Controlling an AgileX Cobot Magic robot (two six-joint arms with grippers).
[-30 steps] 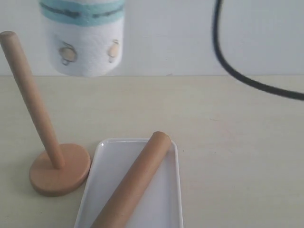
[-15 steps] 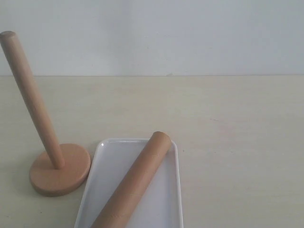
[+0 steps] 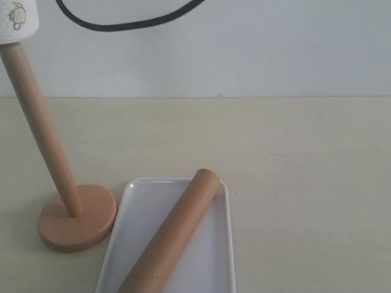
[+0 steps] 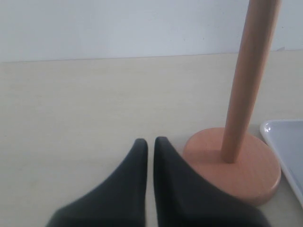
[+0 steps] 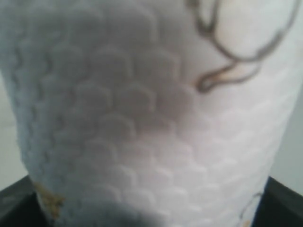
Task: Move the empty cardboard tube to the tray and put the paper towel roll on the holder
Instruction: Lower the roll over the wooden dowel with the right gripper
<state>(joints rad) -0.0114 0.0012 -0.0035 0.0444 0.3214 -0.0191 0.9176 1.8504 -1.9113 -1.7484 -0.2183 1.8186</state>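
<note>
The empty cardboard tube [image 3: 174,235] lies slantwise in the white tray [image 3: 131,210], its far end resting over the rim. The wooden holder [image 3: 43,134] stands left of the tray, dowel leaning in this view. The paper towel roll [image 3: 17,21] shows only its lower edge at the top left corner, right at the dowel's top. That roll [image 5: 142,109] fills the right wrist view, with my right gripper [image 5: 151,208] shut on it and dark fingers [image 5: 284,201] at its sides. My left gripper [image 4: 150,142] is shut and empty, low beside the holder's base [image 4: 236,161].
A black cable [image 3: 122,23] loops across the top of the exterior view. The tray's corner [image 4: 284,142] shows beside the holder base in the left wrist view. Beige tabletop [image 3: 305,183] stretches to the right of the tray, with a pale wall behind.
The roll hung right of the dowel a second ago, left the view, and now sits at the dowel's top. The cable swung from the right to the top left.
</note>
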